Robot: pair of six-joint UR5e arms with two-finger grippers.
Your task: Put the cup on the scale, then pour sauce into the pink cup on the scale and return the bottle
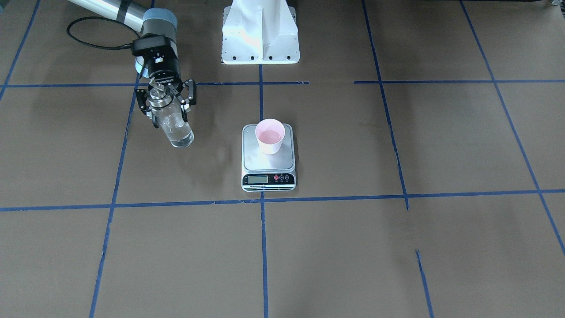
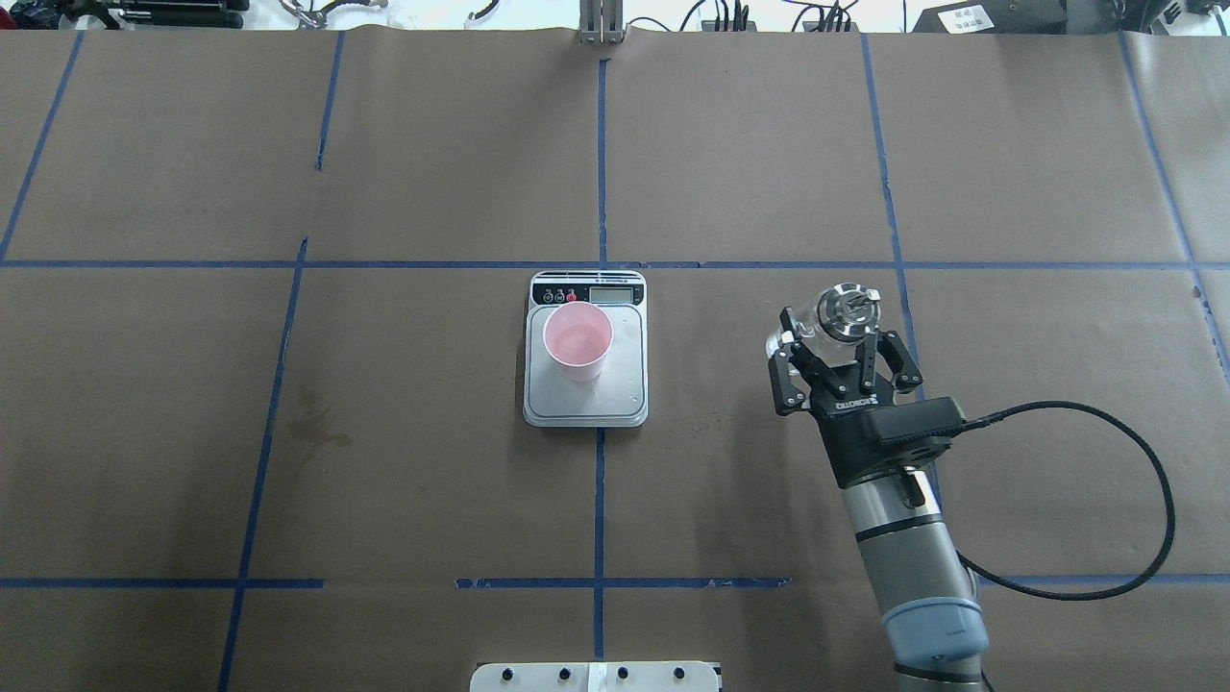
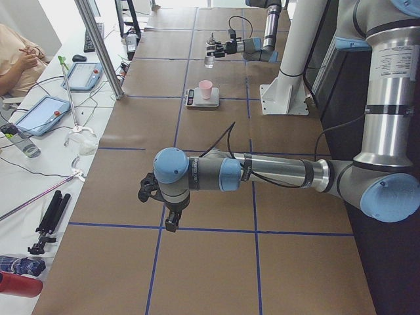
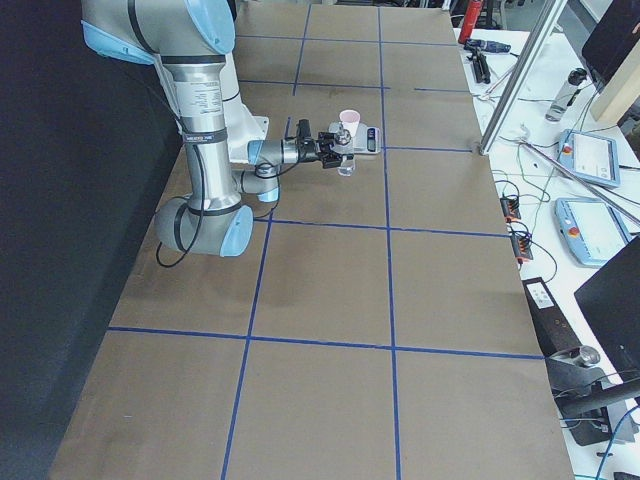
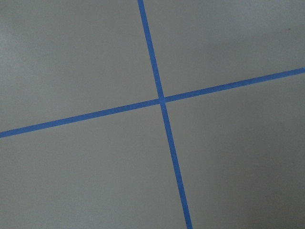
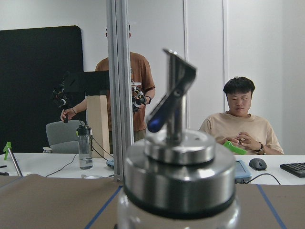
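The pale pink cup (image 1: pixel 269 137) stands upright on the steel platform of the scale (image 1: pixel 268 162), towards its back; both also show in the overhead view, the cup (image 2: pixel 578 341) and the scale (image 2: pixel 629 389). My right gripper (image 1: pixel 169 115) lies level, its jaws against the sides of the clear glass bottle (image 1: pixel 177 130), which is upright well to the robot's right of the scale. The silver pourer cap (image 6: pixel 178 162) shows large in the right wrist view. Clear liquid shows in the bottle. My left gripper (image 3: pixel 172 222) points down over bare table; I cannot tell if it is open.
The white robot pedestal (image 1: pixel 260 33) stands behind the scale. Blue tape lines (image 5: pixel 162 100) grid the brown paper. A black cable loop (image 2: pixel 1134 500) hangs beside the right arm. Operators (image 6: pixel 240 119) and desks with tablets sit beyond the far edge.
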